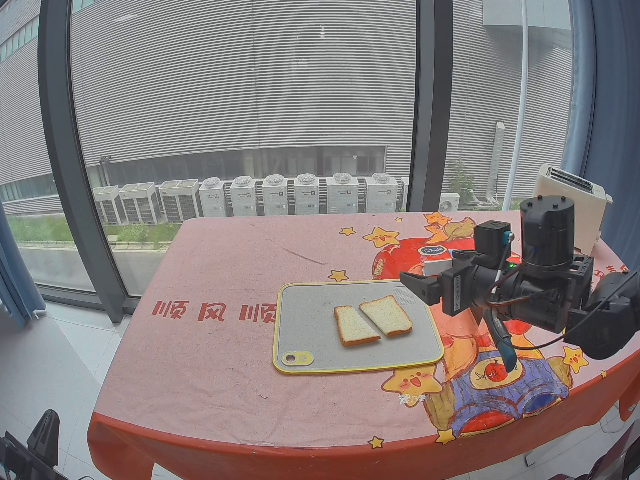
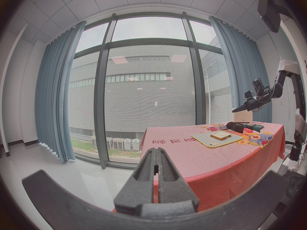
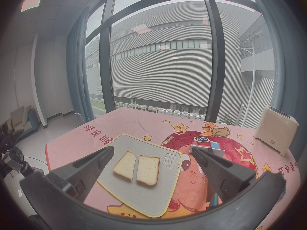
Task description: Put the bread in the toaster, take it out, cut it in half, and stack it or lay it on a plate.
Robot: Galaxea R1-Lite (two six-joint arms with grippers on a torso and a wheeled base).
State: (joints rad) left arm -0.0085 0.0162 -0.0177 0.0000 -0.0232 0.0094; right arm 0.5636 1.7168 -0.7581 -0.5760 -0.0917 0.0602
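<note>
Two toasted bread halves [image 1: 372, 321] lie side by side on the grey, yellow-rimmed cutting board [image 1: 313, 315] in the middle of the table. My right gripper [image 1: 419, 284] hovers above the board's right edge, open, nothing between its fingers. From the right wrist, the bread halves [image 3: 137, 169] sit below the spread fingers [image 3: 96, 163]. The white toaster [image 1: 575, 203] stands at the far right corner. A knife with a teal handle [image 2: 246, 126] lies right of the board, partly under the right arm. My left gripper [image 2: 155, 166] is shut and empty, low off the table's left side.
The table wears a pink cartoon cloth [image 1: 220, 368] and stands against a large window. A small white and blue box [image 3: 204, 148] lies right of the board near the knife. The cloth left of the board and in front of it is bare.
</note>
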